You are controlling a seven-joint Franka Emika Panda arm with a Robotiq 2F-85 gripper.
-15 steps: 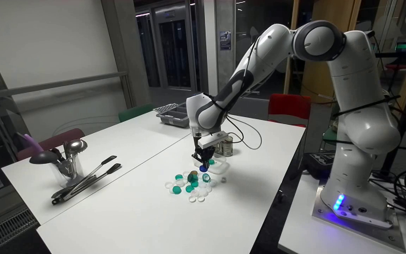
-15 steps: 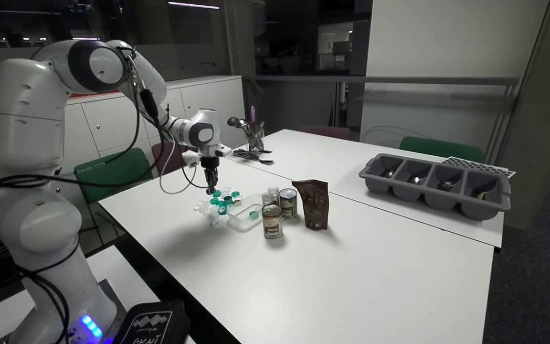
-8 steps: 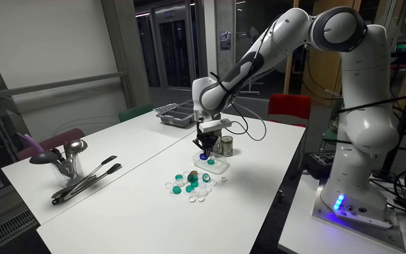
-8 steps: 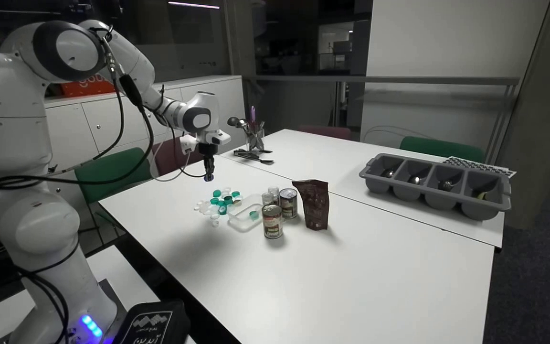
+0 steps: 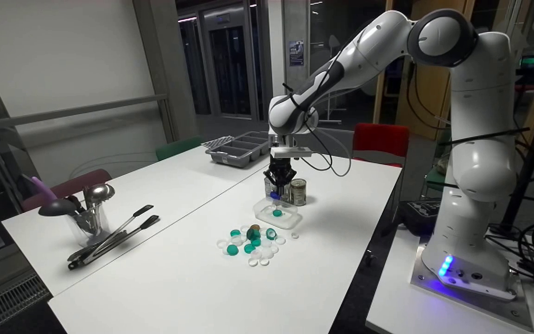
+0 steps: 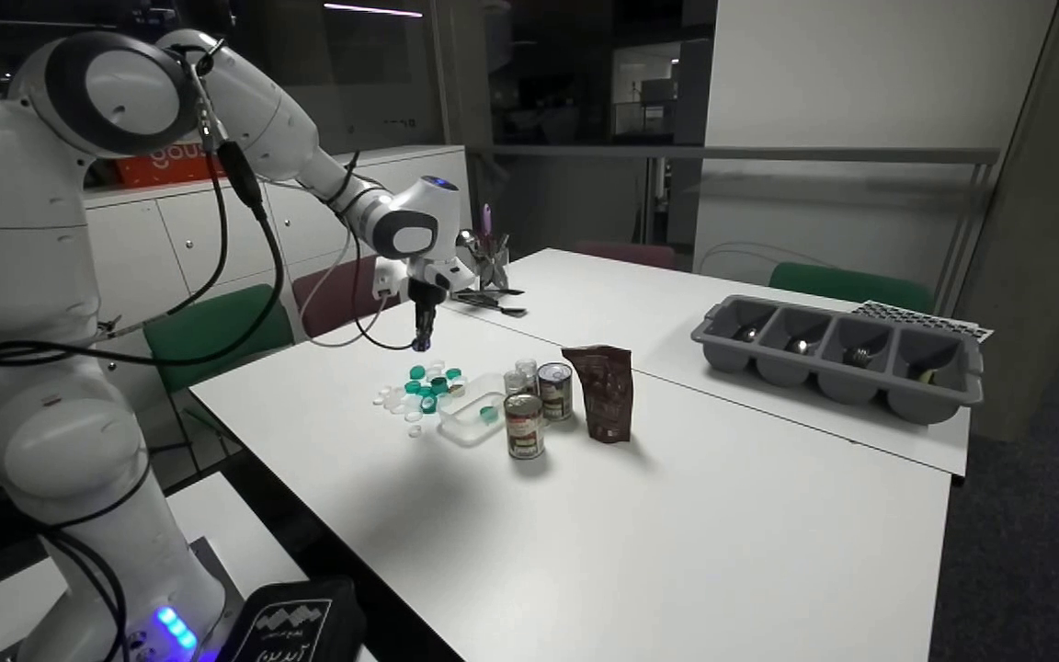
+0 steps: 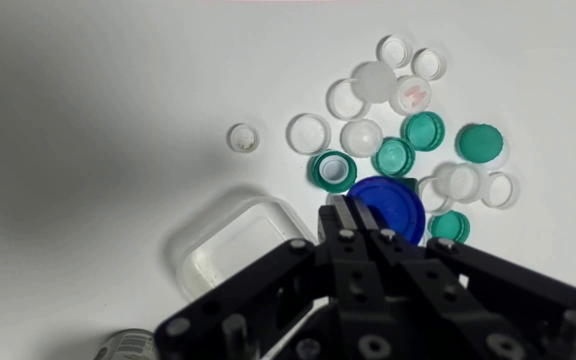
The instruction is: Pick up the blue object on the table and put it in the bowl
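The blue object, a round dark-blue cap (image 7: 399, 209), is held at the tips of my gripper (image 7: 353, 207). The fingers are pinched together on the cap's edge, and most of its face sticks out to one side. In an exterior view the cap (image 5: 275, 195) hangs under the gripper (image 5: 280, 188), above the table. It also shows at the gripper (image 6: 425, 336) in an exterior view. The bowl, a shallow translucent container (image 7: 248, 242), lies beside the gripper in the wrist view, partly hidden by the fingers. It shows in both exterior views (image 5: 289, 222) (image 6: 461, 425), with a green cap (image 5: 277, 213) inside.
Several loose green and white caps (image 6: 428, 386) lie beside the bowl. Cans (image 6: 524, 428) and a brown pouch (image 6: 605, 395) stand on its far side. A grey compartment tray (image 6: 842, 354), a utensil glass (image 5: 88, 222) and tongs (image 5: 114, 243) are farther off.
My gripper has risen from near the loose caps with the blue cap in its fingers. It has then shifted sideways, rightward in both exterior views. The bowl has stayed put.
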